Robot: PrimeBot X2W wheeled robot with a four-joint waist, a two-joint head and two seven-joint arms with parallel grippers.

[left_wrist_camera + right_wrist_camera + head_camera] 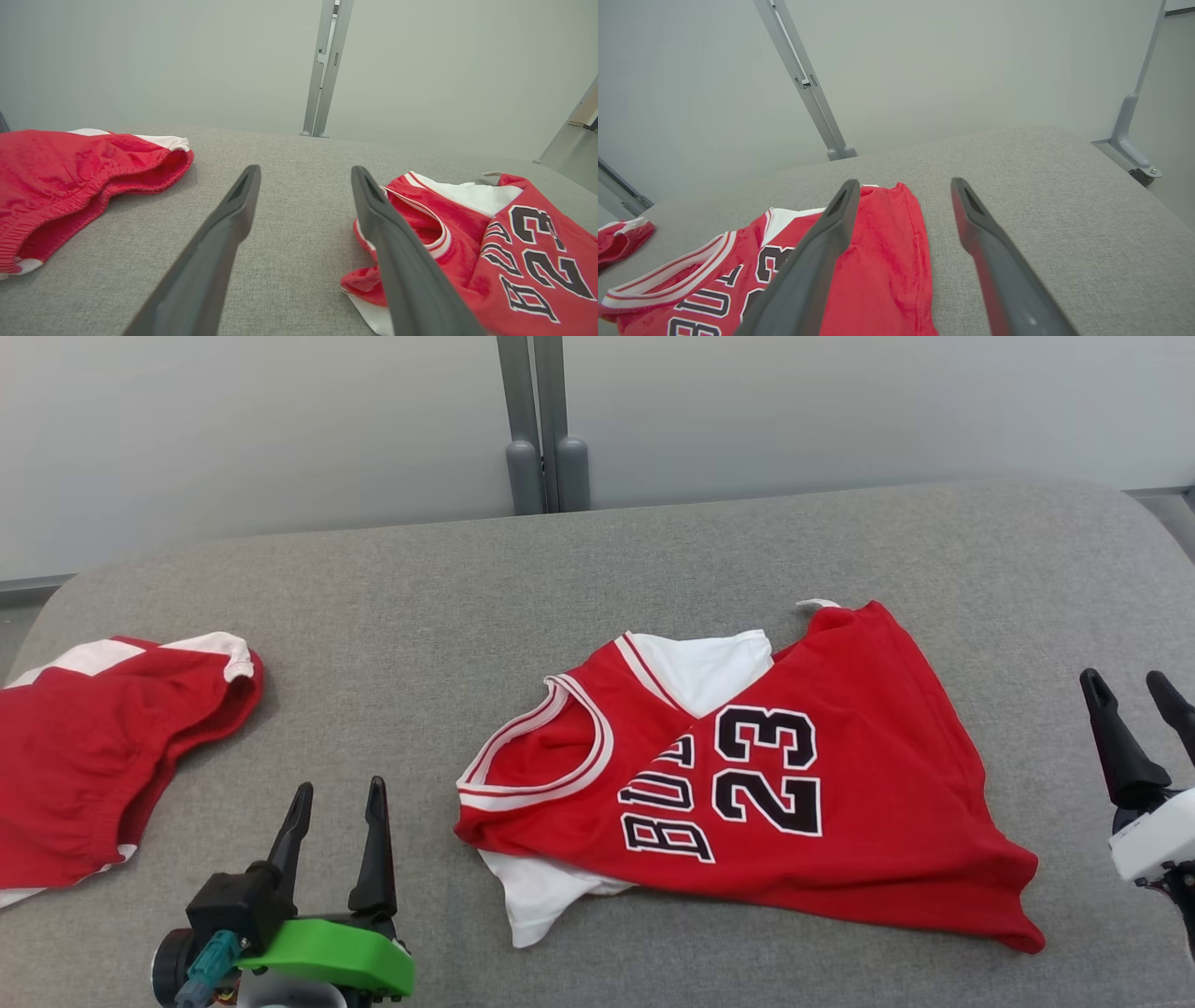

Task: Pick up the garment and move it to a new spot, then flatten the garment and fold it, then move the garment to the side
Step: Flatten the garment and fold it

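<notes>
- Lying rumpled mid-way across the grey fabric-covered counter (653, 551): a red sleeveless jersey (840, 821) with white trim and black "23" (white inside showing).
- Left hand (340, 786): fingers apart, empty, near its armhole.
- Right hand (1123, 676): fingers apart, empty, right of it.

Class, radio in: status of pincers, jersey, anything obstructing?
Left pincer open, empty. Right pincer open, empty. Jersey lies crumpled, untouched. Shorts at left, clear of it.

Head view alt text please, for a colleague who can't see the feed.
A red jersey numbered 23 lies rumpled on a grey padded surface, white fabric showing beneath it. The left gripper and right gripper sit either side of it, both open, empty and not touching it. A red garment with white trim lies at the far left.
</notes>
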